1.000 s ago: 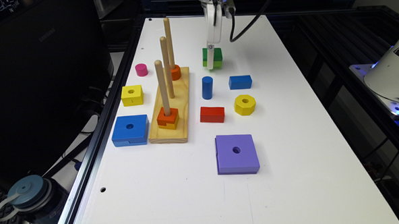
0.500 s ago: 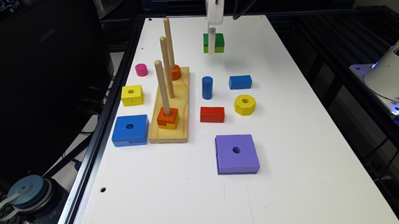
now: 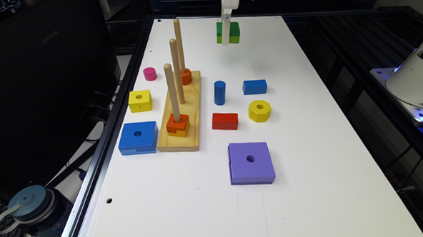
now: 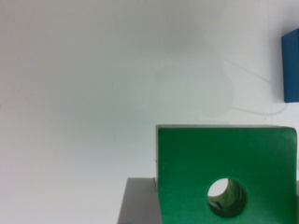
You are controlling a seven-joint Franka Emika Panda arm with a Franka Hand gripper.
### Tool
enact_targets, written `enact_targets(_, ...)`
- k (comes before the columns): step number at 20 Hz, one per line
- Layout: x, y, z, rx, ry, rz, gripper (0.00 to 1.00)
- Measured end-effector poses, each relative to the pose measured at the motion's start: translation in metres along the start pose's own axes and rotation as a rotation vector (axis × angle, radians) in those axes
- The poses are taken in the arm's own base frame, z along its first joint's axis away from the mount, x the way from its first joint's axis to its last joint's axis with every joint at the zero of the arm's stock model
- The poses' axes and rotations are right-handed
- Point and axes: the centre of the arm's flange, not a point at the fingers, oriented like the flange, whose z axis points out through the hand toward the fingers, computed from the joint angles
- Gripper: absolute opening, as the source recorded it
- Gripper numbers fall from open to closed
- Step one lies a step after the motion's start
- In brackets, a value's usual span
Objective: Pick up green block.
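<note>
Green block (image 3: 228, 32) is clamped in the end effector (image 3: 226, 39), clear above the far counter (image 3: 305, 128); looks light, rigid wood with smooth painted faces, so grip flat opposite sides, avoid the hole.

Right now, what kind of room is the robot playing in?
Probably a robot lab or workshop. A white table in a black metal frame holds toy blocks and a peg board, a dark monitor stands beside it, and the gripper holds the green block.
</note>
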Motion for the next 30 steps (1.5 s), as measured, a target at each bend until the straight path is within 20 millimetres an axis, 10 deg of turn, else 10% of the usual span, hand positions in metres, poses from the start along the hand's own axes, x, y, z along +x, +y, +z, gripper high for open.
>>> enact_targets(21,-0.004,-0.001,-0.100,0.006,0.017,0.004,0.00)
enact_targets(30,-0.005,-0.001,-0.106,0.007,0.019,0.005,0.00)
